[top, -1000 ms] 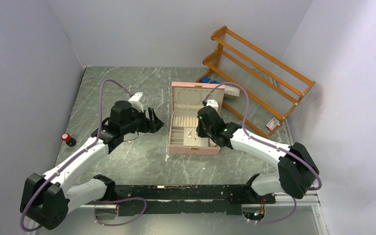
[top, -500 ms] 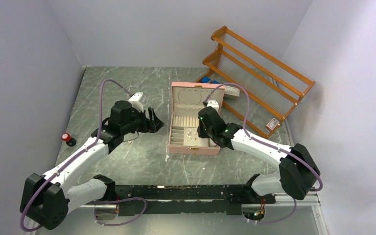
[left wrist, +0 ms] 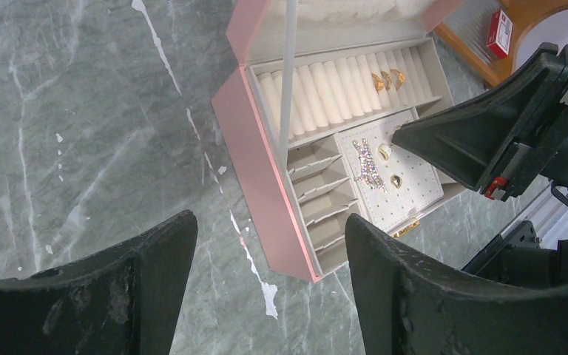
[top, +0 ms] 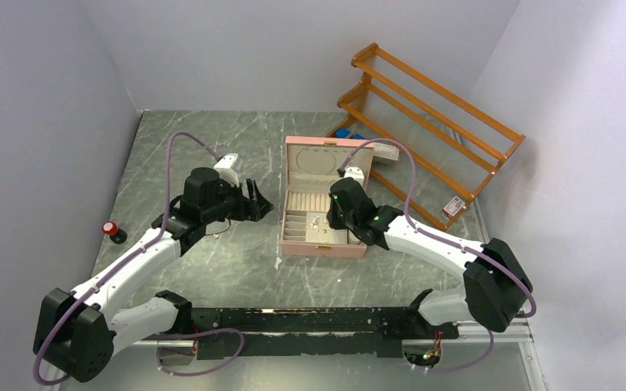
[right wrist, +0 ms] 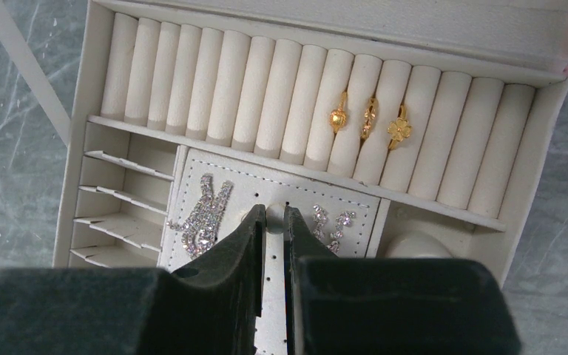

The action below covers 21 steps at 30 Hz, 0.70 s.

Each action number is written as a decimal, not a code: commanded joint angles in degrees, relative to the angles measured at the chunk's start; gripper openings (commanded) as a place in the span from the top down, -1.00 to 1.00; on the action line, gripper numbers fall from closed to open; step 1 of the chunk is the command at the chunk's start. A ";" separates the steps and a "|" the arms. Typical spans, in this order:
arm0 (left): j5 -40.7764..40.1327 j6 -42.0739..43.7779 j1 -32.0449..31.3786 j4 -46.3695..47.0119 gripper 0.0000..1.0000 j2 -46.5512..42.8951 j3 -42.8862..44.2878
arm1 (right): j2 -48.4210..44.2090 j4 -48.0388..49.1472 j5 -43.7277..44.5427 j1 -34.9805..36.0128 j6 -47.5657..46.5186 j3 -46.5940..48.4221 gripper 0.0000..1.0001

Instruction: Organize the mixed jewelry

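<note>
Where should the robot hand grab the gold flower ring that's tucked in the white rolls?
Probably by the flower top of the gold flower ring, coming straight down from above. Its band sits in the groove between two white rolls, so only the top sticks up to pinch. Lift straight up, clear of the neighbouring ring.

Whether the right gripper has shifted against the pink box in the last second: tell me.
No. The right gripper sits at the same spot over the pink box as before.
</note>
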 commanded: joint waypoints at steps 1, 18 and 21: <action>-0.53 0.54 0.18 -0.33 -0.56 -0.66 1.12 | 0.51 -0.40 1.36 -0.15 -0.54 -1.04 0.88; -0.53 0.45 0.18 -0.24 -0.56 -0.60 1.12 | 0.12 -1.42 2.77 -0.09 -1.26 -1.39 0.89; -0.53 0.32 0.18 -0.09 -0.56 -0.60 0.98 | 0.35 -1.08 2.26 -0.15 -1.52 -1.40 0.88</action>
